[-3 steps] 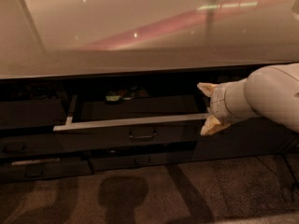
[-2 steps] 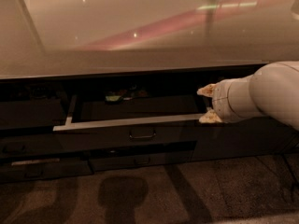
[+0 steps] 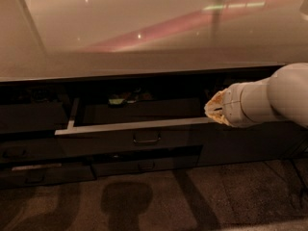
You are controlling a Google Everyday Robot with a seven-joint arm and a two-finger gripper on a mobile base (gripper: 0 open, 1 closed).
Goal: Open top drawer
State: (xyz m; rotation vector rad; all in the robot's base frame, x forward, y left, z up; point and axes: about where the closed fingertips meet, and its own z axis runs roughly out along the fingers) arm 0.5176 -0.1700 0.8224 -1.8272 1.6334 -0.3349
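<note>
your top drawer sits under the counter, pulled out a good way, so the job looks nearly done. the gripper is by its right corner; you cannot tell if it grips anything.

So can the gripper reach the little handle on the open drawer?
Probably yes: the gripper sits by the top drawer's right end, and nothing stands between it and the handle.
</note>
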